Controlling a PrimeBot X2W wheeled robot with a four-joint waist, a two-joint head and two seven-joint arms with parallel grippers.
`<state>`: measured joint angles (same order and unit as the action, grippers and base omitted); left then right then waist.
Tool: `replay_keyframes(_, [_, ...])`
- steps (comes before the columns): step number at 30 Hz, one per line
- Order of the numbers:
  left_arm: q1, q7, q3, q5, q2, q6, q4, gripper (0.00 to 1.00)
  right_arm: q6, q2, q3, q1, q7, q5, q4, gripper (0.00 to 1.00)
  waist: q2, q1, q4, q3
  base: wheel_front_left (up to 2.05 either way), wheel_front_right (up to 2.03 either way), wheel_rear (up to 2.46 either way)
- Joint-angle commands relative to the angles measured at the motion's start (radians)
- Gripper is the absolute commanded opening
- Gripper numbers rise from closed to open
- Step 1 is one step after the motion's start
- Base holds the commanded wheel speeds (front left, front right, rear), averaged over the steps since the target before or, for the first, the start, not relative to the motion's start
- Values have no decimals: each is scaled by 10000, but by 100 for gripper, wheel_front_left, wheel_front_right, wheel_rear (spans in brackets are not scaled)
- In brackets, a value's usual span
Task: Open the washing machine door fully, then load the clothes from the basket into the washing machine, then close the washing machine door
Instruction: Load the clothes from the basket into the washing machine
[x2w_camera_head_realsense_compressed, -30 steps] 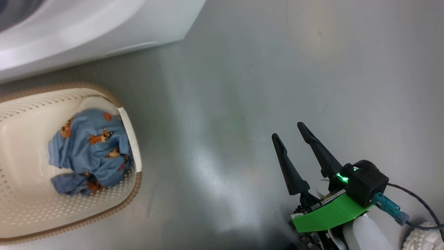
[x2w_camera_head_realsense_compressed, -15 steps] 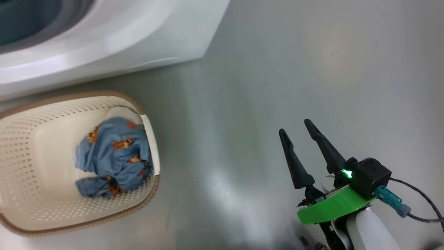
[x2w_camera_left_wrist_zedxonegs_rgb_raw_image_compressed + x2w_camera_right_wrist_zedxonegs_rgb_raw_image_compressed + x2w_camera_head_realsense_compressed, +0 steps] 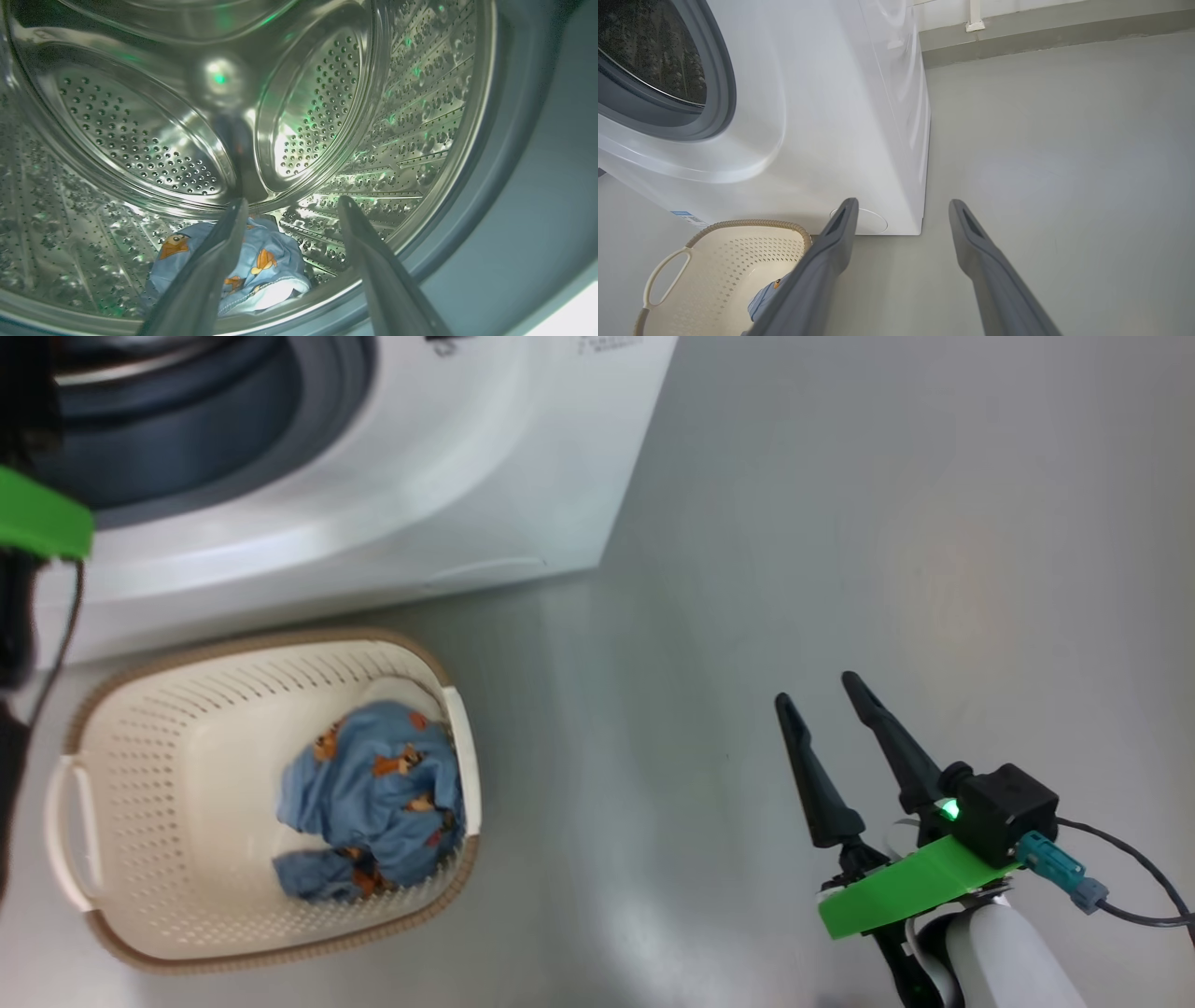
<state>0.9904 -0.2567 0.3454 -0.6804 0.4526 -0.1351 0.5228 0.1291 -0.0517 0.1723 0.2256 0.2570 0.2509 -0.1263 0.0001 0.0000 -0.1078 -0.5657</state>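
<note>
Basket [image 3: 261, 640] long axis left-right, seemingly parallel to washing machine [image 3: 467, 476] front; left fingers [image 3: 373, 261], right fingers [image 3: 814, 779] spread.

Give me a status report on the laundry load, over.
Left gripper open, empty, at mouth of drum. Right gripper open, empty, over floor. One bundle in drum, second bundle in basket. Opening unobstructed.
</note>
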Motion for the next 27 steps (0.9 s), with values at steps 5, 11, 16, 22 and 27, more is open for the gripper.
replay_keyframes(5, [-1254, -51, -1207, 316, 95, 44, -874, 100, 16, 15, -89, -334, 48, -139, -81, 100, -1, 0, 467, 1319, 0, 0, 0])
replay_keyframes(11, [-2645, -51, -1876, 741, -364, 44, -1563, 100, 16, 15, -260, -633, 48, -154, -295, 100, -1, 0, 623, 2187, 0, 0, 0])
replay_keyframes(16, [-3822, -51, -2388, 1157, -751, 44, -2180, 100, 16, 15, -411, -913, 48, -200, -393, 100, -1, 0, 753, 2747, 0, 0, 0])
replay_keyframes(22, [-5410, -51, -3069, 1708, -1293, 44, -2815, 100, 16, 15, -670, -1187, 48, -183, -471, 100, -1, 0, 891, 3297, 0, 0, 0])
replay_keyframes(27, [-6252, -51, -3605, 2108, -1638, 44, -3185, 100, 16, 15, -732, -1261, 48, -260, -450, 100, -1, 0, 898, 3551, 0, 0, 0])
